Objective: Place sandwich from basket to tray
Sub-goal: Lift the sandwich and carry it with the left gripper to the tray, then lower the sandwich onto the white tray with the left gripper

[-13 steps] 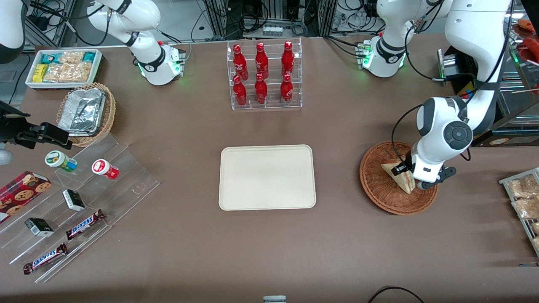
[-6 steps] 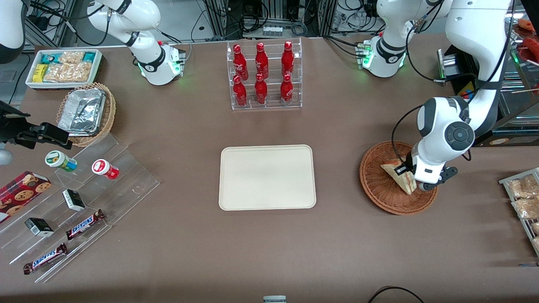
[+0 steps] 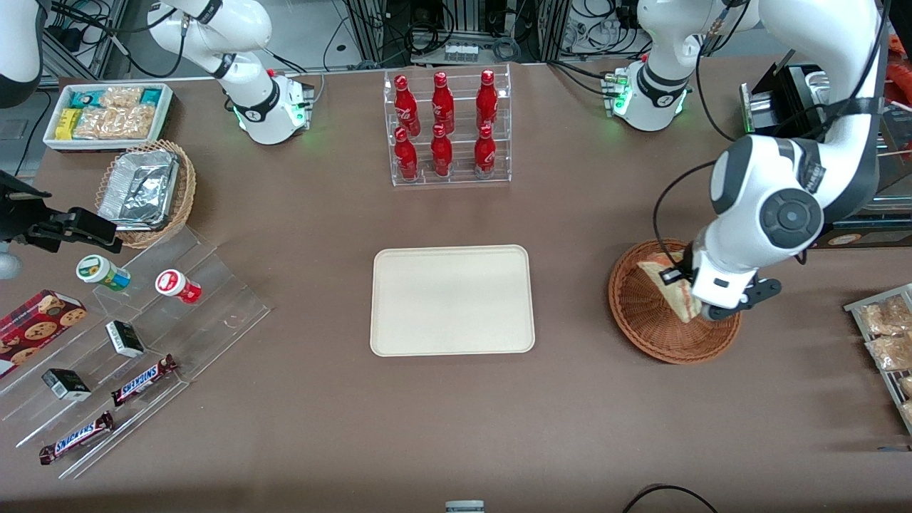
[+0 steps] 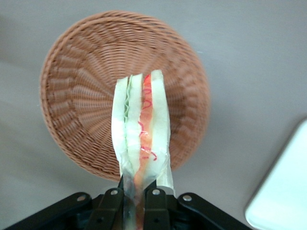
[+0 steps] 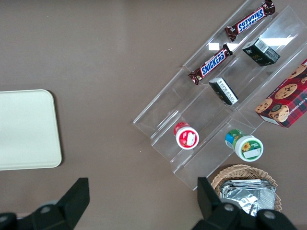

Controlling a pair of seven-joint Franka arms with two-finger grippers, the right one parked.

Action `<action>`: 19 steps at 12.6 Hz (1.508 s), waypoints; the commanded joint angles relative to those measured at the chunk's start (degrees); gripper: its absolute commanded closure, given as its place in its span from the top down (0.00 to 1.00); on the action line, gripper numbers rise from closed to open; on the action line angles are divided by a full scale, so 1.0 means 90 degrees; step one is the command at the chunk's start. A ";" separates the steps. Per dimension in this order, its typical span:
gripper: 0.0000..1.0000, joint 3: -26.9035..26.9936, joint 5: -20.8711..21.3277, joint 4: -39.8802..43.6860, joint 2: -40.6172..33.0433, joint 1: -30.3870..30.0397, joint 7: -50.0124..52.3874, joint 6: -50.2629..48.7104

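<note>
The sandwich [image 3: 668, 288] [image 4: 141, 127], a pale wedge with red and green filling along its edge, hangs above the reddish-brown wicker basket [image 3: 645, 317] [image 4: 81, 86]. My left gripper [image 3: 685, 291] [image 4: 135, 201] is shut on it, with one black finger on each bread face. In the left wrist view the sandwich is clear of the weave and the basket has nothing in it. The cream tray [image 3: 452, 300] [image 4: 283, 196] lies flat at the middle of the table, beside the basket toward the parked arm's end, with nothing on it.
A clear rack of red bottles [image 3: 445, 128] stands farther from the front camera than the tray. A rack of snack packets [image 3: 887, 342] sits at the working arm's table edge. Stepped clear shelves [image 3: 135, 335] with candy bars and cups lie toward the parked arm's end.
My gripper has risen with the sandwich in it, lifting the wedge off the basket floor. The arm's wrist has rolled upward. Basket and tray have not moved.
</note>
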State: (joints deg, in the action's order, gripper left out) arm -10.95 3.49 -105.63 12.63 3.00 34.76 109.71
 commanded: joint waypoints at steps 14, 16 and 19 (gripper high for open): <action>0.00 -0.2152 0.1526 0.2702 0.2901 0.1317 0.0757 -0.0100; 0.00 -0.2153 0.1614 0.2908 0.3243 0.1444 0.0728 0.0084; 0.00 -0.2143 0.1653 0.2928 0.3683 0.1552 0.0660 0.0719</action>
State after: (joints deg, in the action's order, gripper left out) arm -30.19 16.85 -82.03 42.49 15.72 40.57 114.82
